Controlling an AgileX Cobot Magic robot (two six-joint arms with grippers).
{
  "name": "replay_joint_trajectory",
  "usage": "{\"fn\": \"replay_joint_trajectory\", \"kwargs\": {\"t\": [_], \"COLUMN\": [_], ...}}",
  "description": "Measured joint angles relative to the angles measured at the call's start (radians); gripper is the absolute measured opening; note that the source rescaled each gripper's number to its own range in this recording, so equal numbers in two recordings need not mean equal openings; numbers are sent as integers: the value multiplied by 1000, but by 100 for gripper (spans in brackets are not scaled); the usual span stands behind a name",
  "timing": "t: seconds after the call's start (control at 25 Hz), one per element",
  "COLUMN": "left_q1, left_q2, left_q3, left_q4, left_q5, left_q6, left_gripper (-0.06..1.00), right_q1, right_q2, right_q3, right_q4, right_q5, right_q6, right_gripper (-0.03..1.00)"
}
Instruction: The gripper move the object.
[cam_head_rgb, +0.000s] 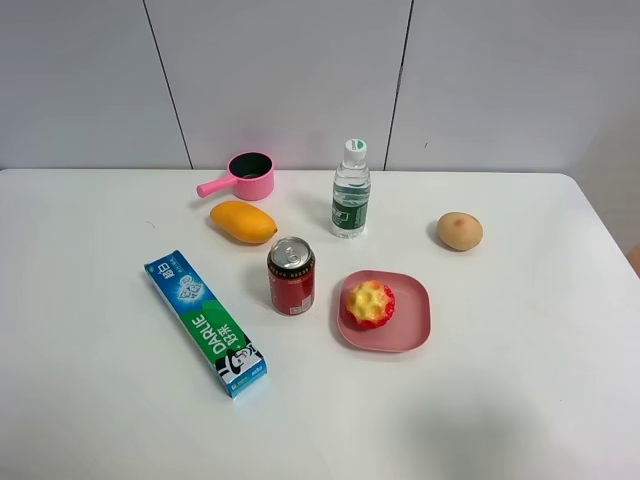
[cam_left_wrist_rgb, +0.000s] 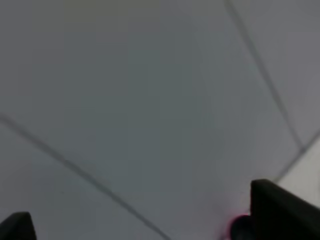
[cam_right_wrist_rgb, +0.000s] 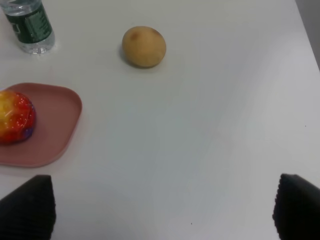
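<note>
We see the object (cam_head_rgb: 370, 303), a bumpy red and yellow ball, lying on a pink plate (cam_head_rgb: 412, 318) near the middle of the white counter (cam_head_rgb: 520, 380), just right of the red can (cam_head_rgb: 291, 276). Our right tool (cam_right_wrist_rgb: 162, 212) hovers above bare counter with its black jaws spread wide and empty, the ball (cam_right_wrist_rgb: 15, 117) and a brown potato (cam_right_wrist_rgb: 144, 46) ahead of it. The left tool (cam_left_wrist_rgb: 145, 220) faces a grey wall, jaws likewise apart, holding nothing.
</note>
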Motion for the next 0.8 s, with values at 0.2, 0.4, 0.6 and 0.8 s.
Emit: {"fn": "replay_joint_trajectory", "kwargs": {"t": [0.2, 0.4, 0.6, 0.8], "left_q1": [79, 164, 314, 565], "left_q2": [-219, -458, -699, -880], "left_q3": [10, 139, 437, 746], "left_q4": [-5, -79, -187, -381], "left_q5": [1, 1, 3, 10], "left_q6": [10, 71, 94, 105], "left_gripper": [81, 79, 78, 78], "right_q1": [0, 0, 0, 0], "right_q2": [0, 0, 0, 0], "right_q3": [0, 0, 0, 0], "right_q4": [0, 0, 0, 0], "right_q5": [0, 0, 0, 0], "right_q6": [0, 0, 0, 0], "right_gripper": [100, 100, 100, 100]}}
